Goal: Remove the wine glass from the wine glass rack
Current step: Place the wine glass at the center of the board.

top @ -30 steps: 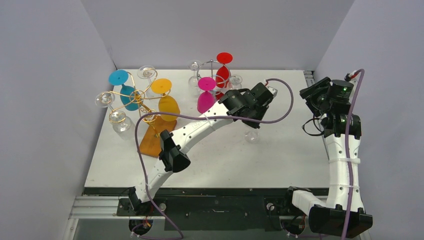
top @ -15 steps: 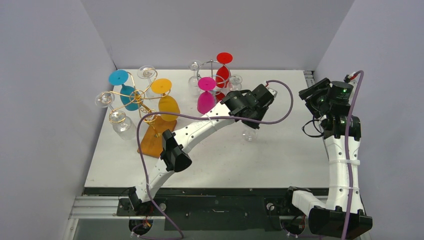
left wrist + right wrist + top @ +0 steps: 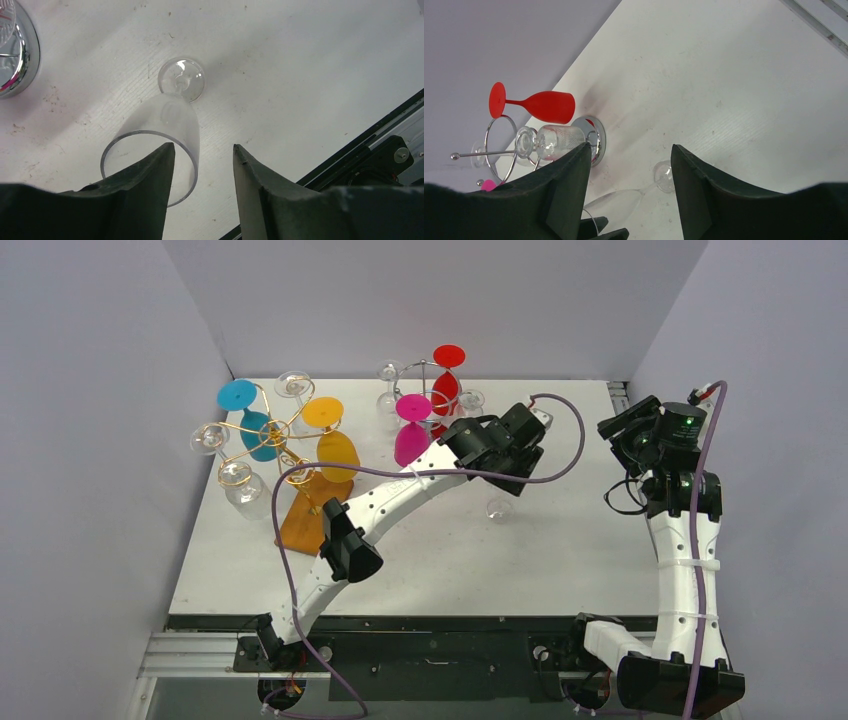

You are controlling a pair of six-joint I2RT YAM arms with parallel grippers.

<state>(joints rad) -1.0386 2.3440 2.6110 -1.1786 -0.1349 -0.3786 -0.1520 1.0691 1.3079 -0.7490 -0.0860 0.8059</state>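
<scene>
A clear wine glass (image 3: pixel 497 506) stands upright on the white table (image 3: pixel 560 550), right of the silver wine glass rack (image 3: pixel 425 380). In the left wrist view I look down into the wine glass (image 3: pixel 175 117), with its foot (image 3: pixel 181 80) on the table. My left gripper (image 3: pixel 202 147) hangs just above its rim, open. One finger (image 3: pixel 150 175) covers the rim and the other (image 3: pixel 250 175) stands clear of it. Nothing is gripped. My right gripper (image 3: pixel 630 147) is open and empty, high at the table's right side, looking toward the glass (image 3: pixel 624 200) and the rack.
The silver rack holds a red glass (image 3: pixel 544 106), a pink glass (image 3: pixel 412 430) and a patterned clear glass (image 3: pixel 556 140). A gold rack (image 3: pixel 270 430) on an orange base, far left, carries blue, orange and clear glasses. The table's near edge (image 3: pixel 370 135) lies close by.
My left gripper's jaws have opened and let go of the clear glass, which now stands on its own. The left arm drew back slightly. The right arm barely moved.
</scene>
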